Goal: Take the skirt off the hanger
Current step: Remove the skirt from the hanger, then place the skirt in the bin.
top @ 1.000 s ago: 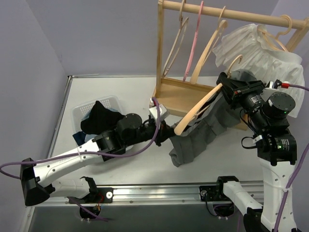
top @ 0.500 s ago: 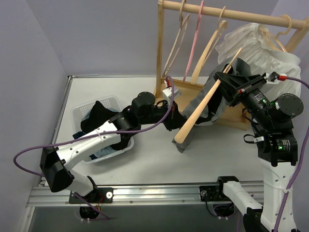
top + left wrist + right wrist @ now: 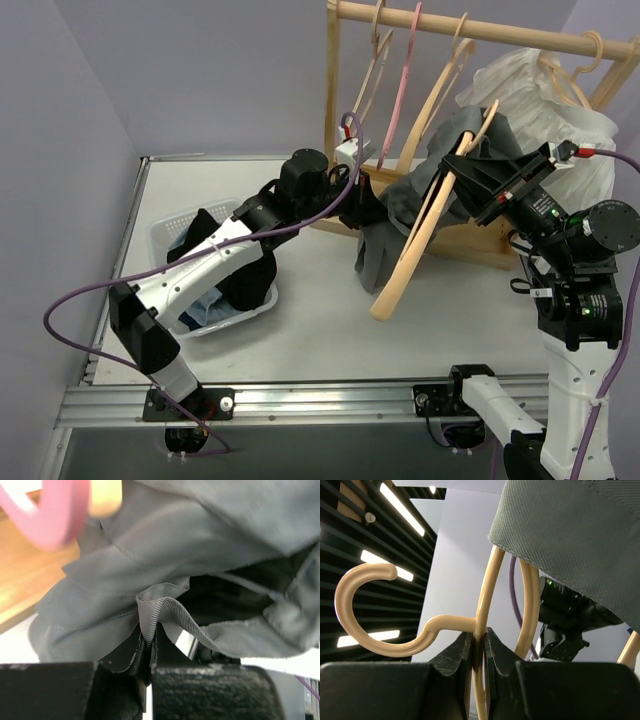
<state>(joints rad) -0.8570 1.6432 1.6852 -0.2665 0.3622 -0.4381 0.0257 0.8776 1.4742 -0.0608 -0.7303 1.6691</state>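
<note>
The grey skirt (image 3: 432,190) drapes over the pale wooden hanger (image 3: 415,248), which is lifted and tilted in front of the rack. My right gripper (image 3: 468,172) is shut on the hanger near its hook; the right wrist view shows the jaws clamped on the hanger's bar (image 3: 481,625) with the skirt (image 3: 570,535) above. My left gripper (image 3: 368,208) is shut on the skirt's edge; the left wrist view shows a fold of grey ribbed band (image 3: 155,607) pinched between the jaws. The skirt hangs down to the left of the hanger.
A wooden rack (image 3: 333,110) stands at the back with several wooden hangers (image 3: 432,95) and a pink hanger (image 3: 402,90). A white ruffled blouse (image 3: 560,100) hangs at the right. A white basket (image 3: 165,235) of dark and blue clothes sits at the left.
Both arms have risen toward the rack. The hanger has swung steeper with its lower end nearer the table front, and the left gripper has pulled the skirt up and back.
</note>
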